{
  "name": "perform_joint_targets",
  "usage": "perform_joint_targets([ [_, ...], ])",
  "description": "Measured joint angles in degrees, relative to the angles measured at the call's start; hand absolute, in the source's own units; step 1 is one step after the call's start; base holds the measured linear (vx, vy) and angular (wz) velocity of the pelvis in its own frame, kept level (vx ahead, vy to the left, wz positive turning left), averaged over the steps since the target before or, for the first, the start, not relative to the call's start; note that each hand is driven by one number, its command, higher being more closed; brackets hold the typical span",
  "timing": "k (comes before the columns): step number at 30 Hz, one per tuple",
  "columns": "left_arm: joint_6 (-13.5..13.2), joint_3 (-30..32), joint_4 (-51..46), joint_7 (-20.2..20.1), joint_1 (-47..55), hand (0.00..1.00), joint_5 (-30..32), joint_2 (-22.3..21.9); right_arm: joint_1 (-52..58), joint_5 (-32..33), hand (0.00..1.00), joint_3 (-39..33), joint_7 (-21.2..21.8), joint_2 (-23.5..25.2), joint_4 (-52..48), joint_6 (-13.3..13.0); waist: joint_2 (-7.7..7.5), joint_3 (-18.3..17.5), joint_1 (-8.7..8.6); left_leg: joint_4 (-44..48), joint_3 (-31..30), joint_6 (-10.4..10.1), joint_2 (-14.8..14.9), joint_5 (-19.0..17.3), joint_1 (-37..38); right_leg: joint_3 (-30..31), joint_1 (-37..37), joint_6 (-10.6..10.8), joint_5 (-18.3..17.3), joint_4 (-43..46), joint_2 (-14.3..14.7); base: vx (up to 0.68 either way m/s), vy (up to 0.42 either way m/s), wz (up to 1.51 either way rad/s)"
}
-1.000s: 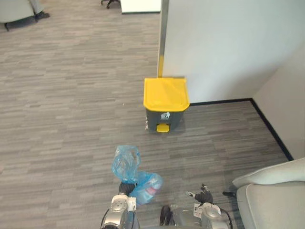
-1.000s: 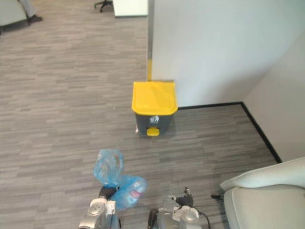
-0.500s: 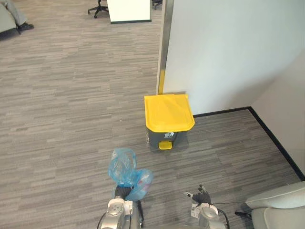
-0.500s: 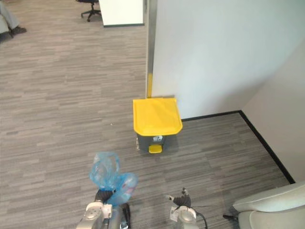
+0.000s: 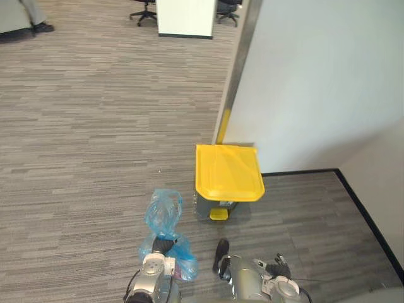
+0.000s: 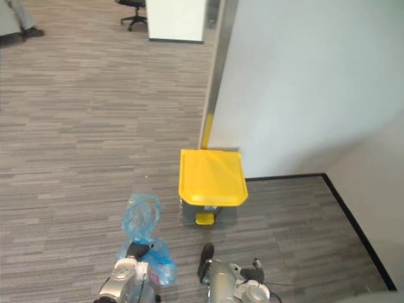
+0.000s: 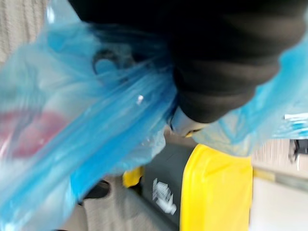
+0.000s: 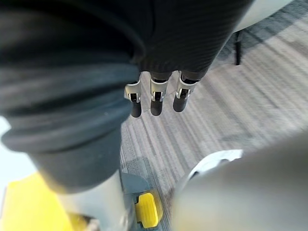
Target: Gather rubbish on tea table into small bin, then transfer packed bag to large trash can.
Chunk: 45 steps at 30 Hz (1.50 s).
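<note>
A blue plastic rubbish bag hangs from my left hand, which is shut on its bunched neck; the filled lower part sags beside the wrist. In the left wrist view the bag spreads close under the dark cover, with something red inside. The large trash can has a yellow lid, which is down, a grey body and a yellow pedal. It stands on the floor just ahead and right of the bag. My right hand hangs low with straight fingers and holds nothing.
A white partition wall with a metal edge post rises right behind the can. Black skirting runs along the right. A white cabinet and chair bases stand far ahead; a person's shoe shows far left.
The camera has moved forward, so the trash can is nearer and the armchair at lower right has left the picture. The bag stays in my left hand.
</note>
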Motion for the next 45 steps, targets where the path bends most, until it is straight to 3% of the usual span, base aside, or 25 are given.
perform_joint_targets([
  [1,0.00,-0.12,0.54,0.15,-0.22,1.00,0.01,-0.24,-0.51,0.52,0.00,-0.08,0.02,-1.02,0.13,0.07,1.33,-0.01,-0.31,0.33,-2.36,-0.74,1.67,-1.50,0.28,-1.11,-1.80,0.10,-2.25,6.77,0.70,0.58,-0.423,0.94],
  [2,0.04,-0.23,0.65,0.18,-0.70,1.00,0.14,-0.15,-1.00,0.43,0.00,0.25,0.04,-1.73,0.21,0.12,1.53,-0.65,-0.60,0.48,-4.26,-0.83,3.01,-2.01,0.19,-3.29,-4.32,-0.01,-7.88,13.55,0.57,0.62,-0.374,0.76],
  [3,-0.04,-0.23,0.43,0.33,-1.71,1.00,0.05,-0.35,-1.75,0.58,0.00,0.39,0.01,-2.67,0.19,0.12,2.37,-0.61,0.06,6.09,-6.19,-1.19,4.67,-1.27,-2.15,-5.70,-7.76,-4.17,-11.84,20.49,0.17,0.64,-0.363,0.52],
  [6,0.05,-0.46,0.40,-0.02,-2.83,1.00,-0.32,-1.61,-4.01,0.66,0.00,0.08,0.00,-3.59,0.37,1.03,4.83,-0.38,-0.37,14.45,-7.00,-1.82,8.99,2.32,-3.88,-10.40,-9.73,-12.18,-18.98,28.11,2.29,0.50,-0.299,0.22],
  [8,0.00,-1.62,-0.05,-0.65,-4.27,1.00,-0.26,-2.25,-4.30,0.68,0.00,0.66,0.00,-3.43,0.34,1.44,4.64,-0.38,-0.36,12.44,-7.65,-3.20,10.19,3.80,-3.94,-11.55,-9.50,-12.06,-19.96,27.86,2.37,0.24,-0.244,0.33],
  [10,-0.12,-2.50,-1.53,-1.07,-4.27,1.00,-0.08,-2.21,-4.88,1.19,0.00,1.57,0.01,-3.05,-0.12,1.21,4.80,-0.52,-1.13,7.58,-7.30,-3.75,11.18,4.07,-3.79,-12.53,-9.41,-11.16,-19.84,26.29,2.13,-0.01,-0.094,0.39],
  [11,-0.16,-2.72,-2.11,-1.06,-4.08,1.00,-0.06,-1.84,-6.04,1.60,0.00,3.77,-0.02,-3.06,-0.05,1.36,4.60,-1.19,-2.04,1.70,-6.36,-3.98,12.44,4.23,-3.93,-13.43,-9.55,-9.22,-19.41,23.37,2.25,-0.10,-0.048,0.48],
  [15,-0.14,-3.10,-2.87,-1.04,-3.95,1.00,-0.01,-0.11,-9.69,1.56,0.00,10.02,0.17,-2.66,-0.11,1.29,4.37,-1.62,-1.01,-1.39,-4.10,-4.50,12.84,4.16,-7.01,-13.36,-13.00,-7.64,-16.88,20.51,2.57,-0.16,-0.056,-0.01],
  [16,-0.14,-3.28,-2.97,-1.04,-3.74,1.00,-0.01,0.33,-10.63,1.60,0.00,11.24,0.26,-2.38,-0.27,1.28,4.57,-1.98,-0.96,-3.35,-3.57,-3.20,12.87,3.23,-6.88,-12.86,-14.11,-7.07,-16.09,20.39,2.92,-0.21,-0.119,-0.21],
  [17,-0.18,-3.28,-3.14,-1.01,-4.13,1.00,-0.01,0.91,-11.82,1.91,0.00,13.54,0.65,-1.90,-0.60,1.09,4.80,-2.41,-1.01,-7.92,-2.77,-2.07,13.26,-0.19,-6.72,-12.03,-16.19,-7.01,-15.33,19.94,3.66,-0.16,-0.127,0.00],
  [19,-0.18,-3.26,-3.18,-0.92,-5.03,1.00,-0.01,1.64,-13.76,3.25,0.00,17.61,1.10,-1.46,-2.02,1.32,4.27,-1.89,-0.03,-11.10,-2.71,-5.11,13.09,0.53,-6.61,-11.11,-17.56,-6.92,-15.10,18.89,4.93,-0.09,-0.149,-0.04],
  [24,-1.11,-3.88,-5.16,0.68,-4.60,1.00,-0.28,2.30,-25.49,8.20,0.00,23.14,0.71,-2.03,-11.09,-0.71,4.23,-1.43,0.91,-16.68,-3.20,-2.90,14.48,2.90,-6.05,-11.69,-19.98,-7.22,-15.28,19.12,7.21,0.02,-0.175,-0.04],
  [25,-1.33,-5.26,-6.31,0.81,-4.27,1.00,-0.91,2.46,-32.19,9.58,0.00,23.68,-0.26,-2.77,-12.64,-2.05,4.04,-1.28,1.28,-12.44,-4.21,-5.63,14.19,4.57,-8.19,-12.03,-21.20,-7.66,-15.22,19.12,7.70,0.02,-0.148,-0.16],
  [26,-1.76,-5.50,-6.51,1.36,-4.39,1.00,-1.29,2.00,-35.61,9.96,0.00,23.64,-1.20,-3.88,-12.95,-2.40,3.72,-0.92,1.29,-8.02,-4.47,-6.68,12.95,5.05,-10.73,-12.22,-21.73,-8.18,-14.92,19.09,7.74,-0.01,-0.129,-0.16],
  [29,-2.72,-7.02,-8.06,2.00,-4.51,1.00,-1.75,1.97,-40.56,10.64,0.00,24.40,-2.44,-7.09,-14.46,-3.41,2.90,0.02,1.07,-9.90,-4.51,-7.29,14.02,6.91,-11.57,-12.76,-21.73,-8.67,-14.92,18.12,8.90,-0.03,-0.144,0.06],
  [31,-3.41,-7.25,-8.92,2.13,-5.70,1.00,-2.40,2.51,-42.85,10.68,0.00,24.86,-3.11,-10.13,-15.53,-3.38,1.11,1.05,0.73,-9.54,-5.03,-8.13,13.63,6.52,-12.22,-13.24,-21.74,-8.58,-14.88,14.41,9.61,-0.06,-0.126,0.04],
  [32,-3.44,-7.31,-9.46,2.92,-6.76,1.00,-2.60,2.79,-44.71,10.64,0.00,25.23,-3.23,-11.54,-16.12,-3.26,-0.44,2.34,1.69,-0.94,-6.93,-6.45,10.53,5.95,-15.07,-13.17,-22.52,-1.44,-15.69,14.06,9.43,-0.09,-0.045,-0.15],
  [33,-3.43,-7.34,-9.97,2.93,-6.82,1.00,-2.95,2.53,-45.36,10.59,0.00,25.57,-3.40,-13.45,-16.70,-3.33,-0.36,2.89,0.69,1.20,-6.21,-5.15,9.66,7.65,-14.56,-5.39,-27.68,-7.23,-15.22,26.94,9.73,-0.07,-0.015,0.23],
  [34,-3.43,-7.60,-10.77,2.88,-6.23,1.00,-3.19,2.61,-45.07,10.58,0.00,25.54,-3.52,-14.80,-16.81,-3.39,-1.01,2.98,-0.82,-0.89,-5.99,-7.98,9.54,5.44,-13.85,1.79,-26.12,-7.19,-14.45,26.29,8.76,0.00,-0.042,0.40],
  [35,-3.52,-7.38,-11.94,3.03,-6.36,1.00,-3.53,2.29,-45.68,10.56,0.00,25.69,-3.45,-16.54,-17.13,-3.16,-1.34,3.67,-0.47,-7.16,-6.15,-10.61,10.89,3.53,-11.17,-1.77,-27.04,-8.41,-14.05,25.62,7.99,0.00,-0.043,0.32],
  [39,-3.58,-9.59,-13.20,2.90,-6.95,1.00,-3.68,2.50,-45.54,10.49,0.00,25.76,-3.50,-18.47,-17.87,-3.17,-1.58,4.13,-0.52,-4.28,-4.87,-11.02,10.77,2.70,-13.87,-4.09,-27.40,-10.03,-8.33,19.11,8.11,-0.08,0.022,-0.10],
  [41,-3.61,-11.14,-15.19,2.78,-6.45,1.00,-4.08,2.38,-43.68,10.47,0.00,25.88,-3.41,-18.57,-18.16,-3.12,-0.45,4.91,-0.97,-8.65,-4.70,-10.74,11.64,2.70,-11.87,-4.27,-25.09,-8.54,-7.34,16.33,8.83,-0.11,0.034,0.23],
  [42,-3.67,-11.67,-16.06,2.58,-6.00,1.00,-4.11,2.53,-41.82,10.32,0.00,25.87,-3.18,-18.84,-18.12,-3.06,0.06,5.29,-1.21,-5.25,-6.19,-9.14,11.51,4.86,-13.33,-4.11,-22.32,-7.91,-6.66,13.58,9.14,-0.13,0.069,0.58],
  [44,-3.64,-12.45,-16.07,1.84,-5.61,1.00,-4.16,2.67,-39.85,9.51,0.00,25.80,-2.90,-19.87,-17.97,-3.01,-0.14,5.82,-1.09,6.83,-5.84,-6.56,10.76,10.54,-19.58,-4.39,-19.38,-7.75,-5.78,11.80,7.04,-0.12,0.089,0.83],
  [45,-3.59,-13.68,-16.14,1.55,-6.30,1.00,-4.60,3.81,-38.53,9.30,0.00,24.64,-2.80,-21.45,-16.37,-2.99,-1.24,6.52,-2.12,12.61,-1.83,-2.50,11.54,15.11,-24.03,-6.52,-16.64,-7.50,-4.58,10.12,2.62,-0.10,0.094,1.40],
])
